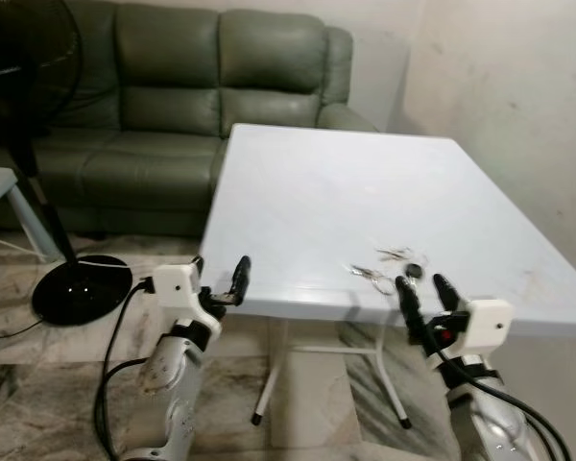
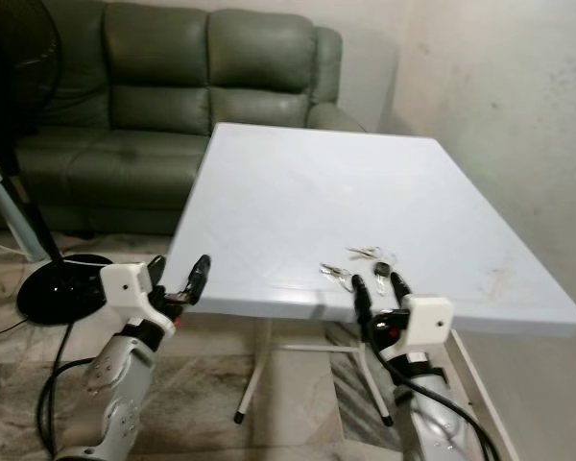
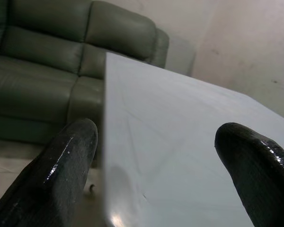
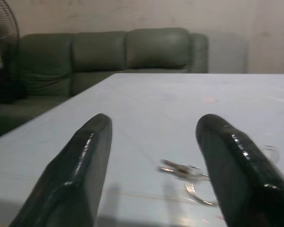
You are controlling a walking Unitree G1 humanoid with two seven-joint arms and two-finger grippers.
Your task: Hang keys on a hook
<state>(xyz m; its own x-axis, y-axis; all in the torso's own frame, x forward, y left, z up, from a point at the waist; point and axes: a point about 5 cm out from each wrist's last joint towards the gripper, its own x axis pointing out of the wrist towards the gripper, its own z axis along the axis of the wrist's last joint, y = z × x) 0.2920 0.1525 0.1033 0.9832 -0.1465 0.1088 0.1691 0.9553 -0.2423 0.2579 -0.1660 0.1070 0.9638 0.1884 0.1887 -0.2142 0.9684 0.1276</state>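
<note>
Where the keys (image 1: 392,271) lie flat on the white table (image 1: 326,192), they sit just ahead of the right gripper (image 1: 425,290), near the table's front edge. The right gripper is held at that edge with its fingers (image 4: 236,161) spread wide, holding nothing; the keys appear between them in the right wrist view. The left gripper (image 1: 219,275), also spread wide and holding nothing, is at the table's front left corner, well apart from the keys. Beyond the table stand a green sofa (image 1: 173,106) and a black fan (image 1: 38,144).
</note>
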